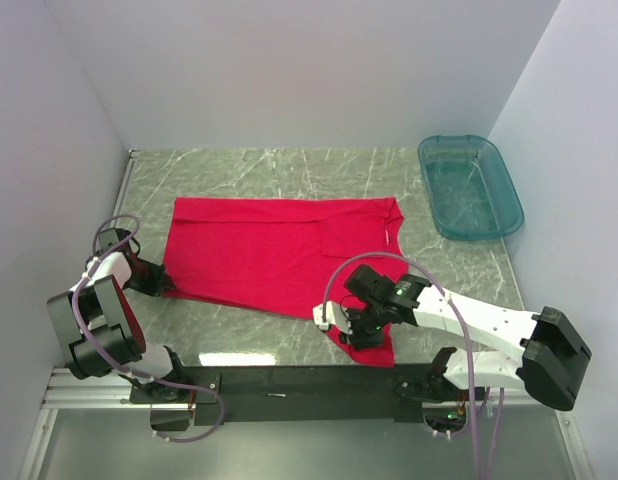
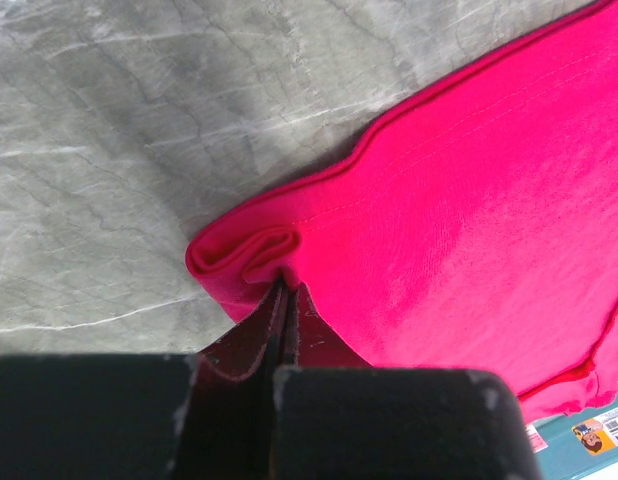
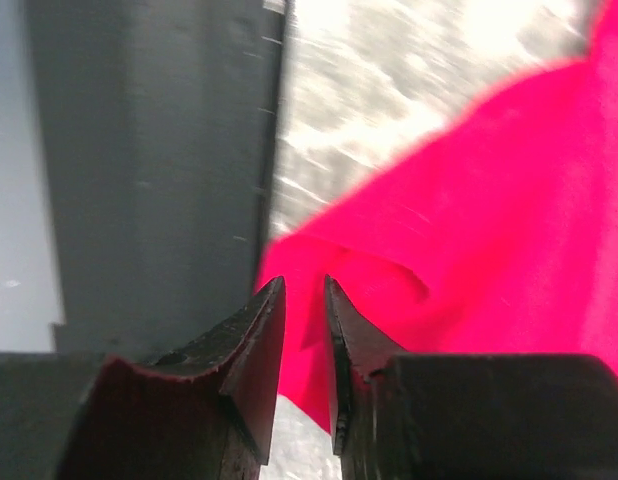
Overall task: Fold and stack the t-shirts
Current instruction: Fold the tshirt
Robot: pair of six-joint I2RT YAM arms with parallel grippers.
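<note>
One red t-shirt (image 1: 279, 250) lies on the marble table with its far side folded in, neck towards the right. A sleeve flap (image 1: 374, 350) reaches the table's front edge. My left gripper (image 1: 165, 281) is shut on the shirt's near-left corner. In the left wrist view the fingertips (image 2: 286, 285) pinch a bunched fold of the red cloth (image 2: 469, 200). My right gripper (image 1: 363, 333) hovers over the sleeve flap. In the right wrist view its jaws (image 3: 304, 287) stand a little apart, with red cloth (image 3: 489, 200) below them and nothing gripped.
A teal see-through tub (image 1: 470, 187) stands at the back right, holding nothing. The black front rail (image 1: 289, 380) runs along the near edge, close to the right gripper, and shows as a dark panel in the right wrist view (image 3: 159, 150). White walls enclose the table.
</note>
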